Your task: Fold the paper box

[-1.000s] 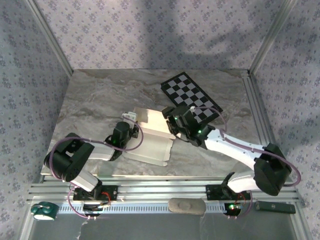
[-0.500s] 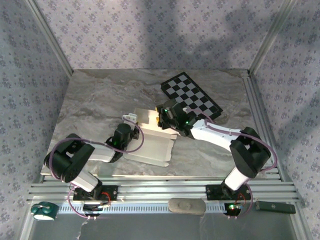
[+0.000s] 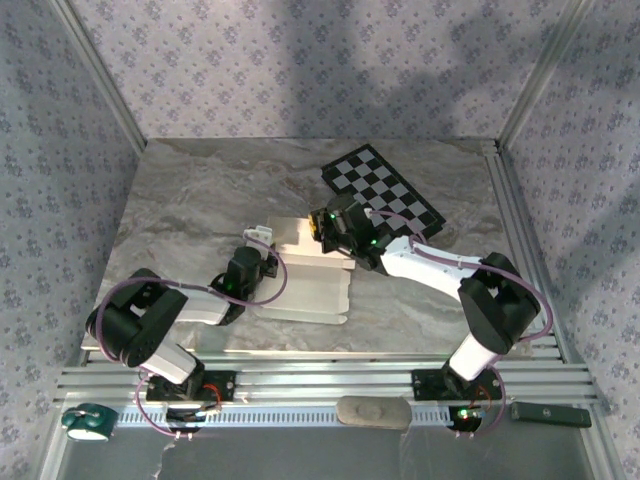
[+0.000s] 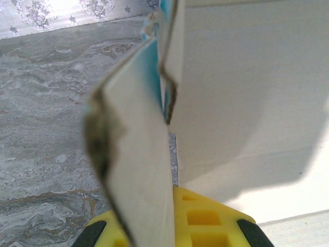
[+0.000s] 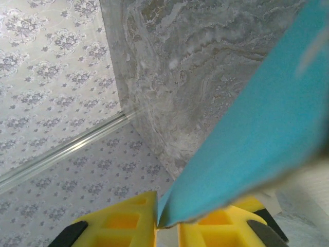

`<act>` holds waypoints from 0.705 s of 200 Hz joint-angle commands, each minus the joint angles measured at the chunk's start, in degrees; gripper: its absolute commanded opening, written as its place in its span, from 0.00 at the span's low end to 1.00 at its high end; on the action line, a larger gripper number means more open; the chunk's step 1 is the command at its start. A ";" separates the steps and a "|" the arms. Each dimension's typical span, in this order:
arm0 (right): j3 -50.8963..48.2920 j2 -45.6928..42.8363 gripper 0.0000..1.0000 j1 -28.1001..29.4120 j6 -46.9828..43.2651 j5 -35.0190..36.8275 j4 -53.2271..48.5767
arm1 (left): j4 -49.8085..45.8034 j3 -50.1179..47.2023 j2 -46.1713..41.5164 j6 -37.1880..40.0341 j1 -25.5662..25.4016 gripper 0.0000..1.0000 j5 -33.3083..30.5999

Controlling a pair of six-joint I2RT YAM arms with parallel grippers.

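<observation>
Here, left end effector [image 4: 154, 222] clamps tight onto the paper box [image 3: 312, 292] and right end effector is closing on it; white face up.

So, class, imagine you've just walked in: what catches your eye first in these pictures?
A half-folded paper box, white on one face and turquoise on the other, lies mid-table, with the left pincer gripping a flap and the right pincer closing on one. Behind it, toward the far right, lies a black-and-white checkerboard.
</observation>
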 commanded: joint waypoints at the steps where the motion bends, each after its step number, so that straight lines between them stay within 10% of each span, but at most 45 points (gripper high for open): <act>1: -0.40 0.60 0.14 0.28 -1.39 0.82 0.08 | 0.50 0.42 -1.33 -0.64 -0.25 0.00 -0.60; 49: -1.89 -0.83 0.00 0.31 -7.59 4.82 -1.76 | -0.52 0.00 -2.53 -0.91 -0.30 0.00 -0.29; 101: -7.54 -0.49 0.00 -0.07 -16.32 8.70 9.30 | -8.44 -1.00 -11.47 -4.34 -0.28 0.41 1.28; 141: -10.04 0.78 0.00 -0.44 -20.43 7.38 16.38 | -20.58 -1.46 -27.13 -7.90 -0.17 0.46 3.34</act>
